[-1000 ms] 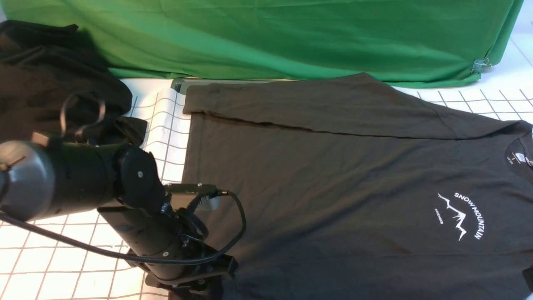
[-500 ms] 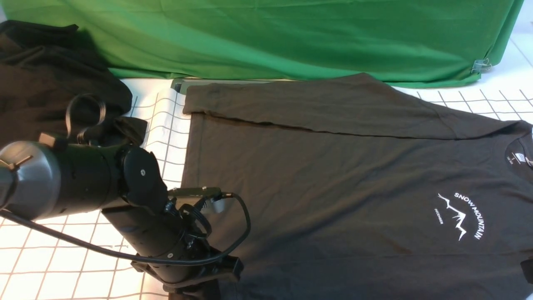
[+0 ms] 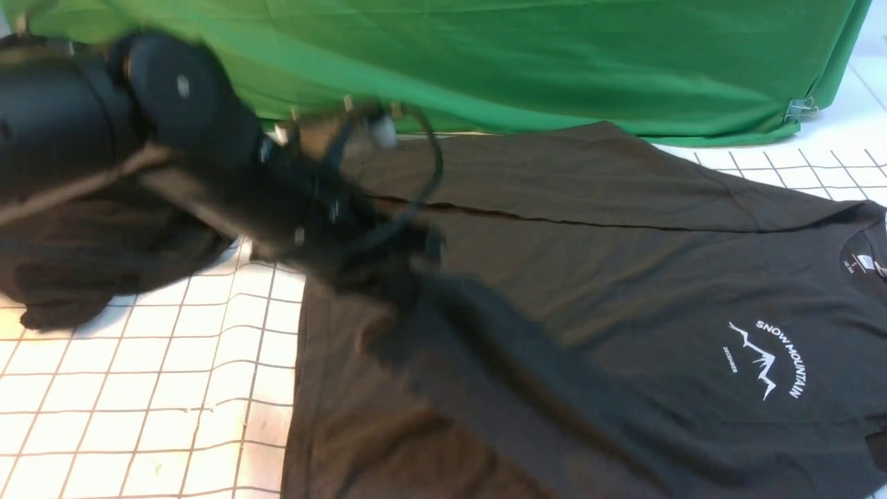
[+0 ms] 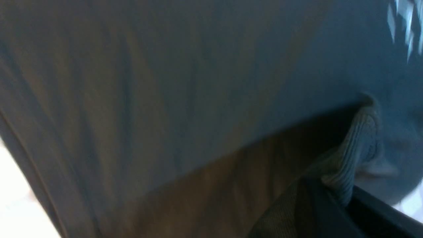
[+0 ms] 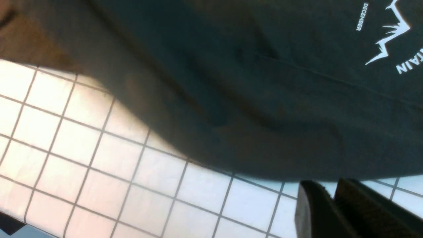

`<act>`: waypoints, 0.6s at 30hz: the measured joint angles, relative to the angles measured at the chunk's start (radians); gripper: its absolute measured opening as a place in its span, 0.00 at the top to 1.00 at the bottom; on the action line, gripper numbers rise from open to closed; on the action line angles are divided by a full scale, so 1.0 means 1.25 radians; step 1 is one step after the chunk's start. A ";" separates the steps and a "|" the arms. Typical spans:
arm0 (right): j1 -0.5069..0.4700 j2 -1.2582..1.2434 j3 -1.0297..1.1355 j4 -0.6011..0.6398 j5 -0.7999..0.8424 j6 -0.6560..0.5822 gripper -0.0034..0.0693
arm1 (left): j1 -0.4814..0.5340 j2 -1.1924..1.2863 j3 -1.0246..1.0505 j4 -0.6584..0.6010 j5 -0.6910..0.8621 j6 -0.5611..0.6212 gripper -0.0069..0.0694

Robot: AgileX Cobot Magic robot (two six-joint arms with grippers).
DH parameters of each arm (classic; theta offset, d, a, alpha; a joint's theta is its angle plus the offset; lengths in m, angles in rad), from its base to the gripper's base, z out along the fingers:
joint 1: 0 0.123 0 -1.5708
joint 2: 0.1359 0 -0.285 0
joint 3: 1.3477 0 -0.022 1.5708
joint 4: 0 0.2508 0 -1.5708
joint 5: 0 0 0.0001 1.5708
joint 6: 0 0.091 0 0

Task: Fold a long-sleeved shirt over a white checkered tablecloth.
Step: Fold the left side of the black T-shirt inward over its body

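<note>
Holding a ribbed cuff (image 4: 358, 145) above the long-sleeved shirt (image 3: 589, 277)

It lies on the white checkered tablecloth (image 3: 138, 388), hem left, collar right; the farther left hand (image 3: 388, 270) pinches the cuff above the hem end, sleeve trailing toward the near right; the right hand (image 5: 333, 198), narrow and empty, hovers beside the shirt's edge.

L arm (image 3: 208, 173) a motion blur in front view; shirt (image 3: 624, 277) collar + near hem off-frame.

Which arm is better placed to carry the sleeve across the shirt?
Left: the left claw is shut on the ribbed cuff of the long-sleeved shirt, lifted above the body. The right claw grips nothing, over the white checkered tablecloth.
</note>
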 joint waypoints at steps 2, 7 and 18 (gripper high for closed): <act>0.000 0.000 0.000 0.000 -0.010 0.000 0.82 | 0.037 0.045 -0.050 0.000 -0.004 -0.016 0.89; 0.000 0.000 0.000 -0.003 -0.020 0.000 0.81 | 0.124 0.175 -0.147 0.002 0.002 -0.036 0.89; 0.000 0.000 0.000 -0.003 -0.023 -0.008 0.79 | 0.208 0.371 -0.265 -0.065 -0.029 -0.011 0.89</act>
